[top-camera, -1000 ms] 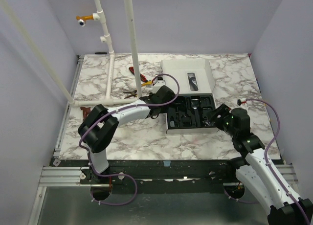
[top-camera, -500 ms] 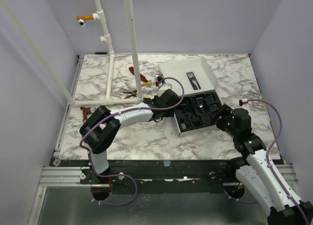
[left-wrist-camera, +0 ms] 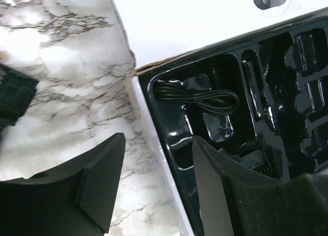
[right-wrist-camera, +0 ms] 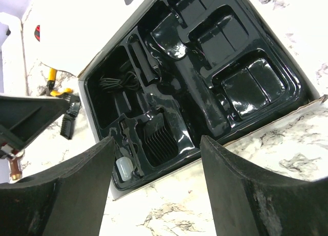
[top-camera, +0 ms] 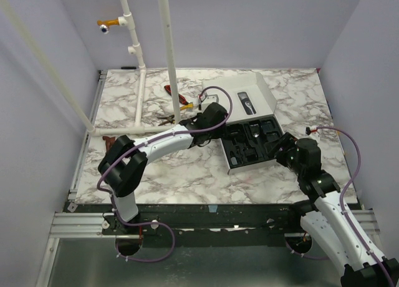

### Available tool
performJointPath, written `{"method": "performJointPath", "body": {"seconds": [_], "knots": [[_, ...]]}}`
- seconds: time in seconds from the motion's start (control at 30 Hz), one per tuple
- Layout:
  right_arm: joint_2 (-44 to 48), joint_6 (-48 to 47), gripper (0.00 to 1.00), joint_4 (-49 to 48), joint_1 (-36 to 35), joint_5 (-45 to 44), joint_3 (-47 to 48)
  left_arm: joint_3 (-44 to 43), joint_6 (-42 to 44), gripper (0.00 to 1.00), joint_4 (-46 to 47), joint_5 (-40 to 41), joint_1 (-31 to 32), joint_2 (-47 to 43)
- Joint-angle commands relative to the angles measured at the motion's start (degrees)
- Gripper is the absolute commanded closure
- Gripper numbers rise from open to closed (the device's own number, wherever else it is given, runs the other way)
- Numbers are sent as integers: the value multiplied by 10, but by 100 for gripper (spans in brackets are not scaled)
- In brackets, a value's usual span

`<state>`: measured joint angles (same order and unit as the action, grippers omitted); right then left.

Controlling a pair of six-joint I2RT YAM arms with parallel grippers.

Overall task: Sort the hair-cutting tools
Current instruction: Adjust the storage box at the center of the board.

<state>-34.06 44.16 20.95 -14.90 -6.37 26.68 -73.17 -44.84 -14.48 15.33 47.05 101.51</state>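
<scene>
The open box holds a black moulded tray (top-camera: 240, 157), turned at an angle. In it lie a black comb guard (right-wrist-camera: 161, 136), a coiled black cable (left-wrist-camera: 205, 97) and a small clear bottle (right-wrist-camera: 125, 169). A slim black clipper (top-camera: 245, 103) with a silver end shows on the white lid (top-camera: 230, 93). A small black piece (right-wrist-camera: 69, 120) lies on the marble left of the box. My left gripper (left-wrist-camera: 156, 190) is open and straddles the tray's left wall without pinching it. Open too, my right gripper (right-wrist-camera: 156, 195) hangs over the tray's near edge with nothing in it.
Red- and yellow-handled hand tools (top-camera: 177, 100) lie behind the left arm beside a white pipe frame (top-camera: 168, 56). A reddish-brown piece (top-camera: 109, 140) sits at the table's left edge. Walls close in on both sides.
The box has turned and slid to the right. My left gripper has widened, let go of the tray's left edge and drawn back toward the far side. The right gripper has barely moved.
</scene>
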Motion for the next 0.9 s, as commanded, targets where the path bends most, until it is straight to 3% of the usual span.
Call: {"method": "performJointPath", "body": {"seconds": [0.0,0.27,0.47,0.6,0.87], "knots": [[6,6,29,15,-3,3,19,-30,6,44,-16,-50,4,51],[8,9,29,19,-2,13,23,-55,17,48,-62,-21,8,91],[4,9,29,32,-3,5,44,-56,57,65,-31,-42,19,99],[4,10,29,47,-2,1,68,-42,102,72,34,-81,39,97],[7,1,29,74,-3,-17,104,-79,140,86,65,-136,61,127]]}}
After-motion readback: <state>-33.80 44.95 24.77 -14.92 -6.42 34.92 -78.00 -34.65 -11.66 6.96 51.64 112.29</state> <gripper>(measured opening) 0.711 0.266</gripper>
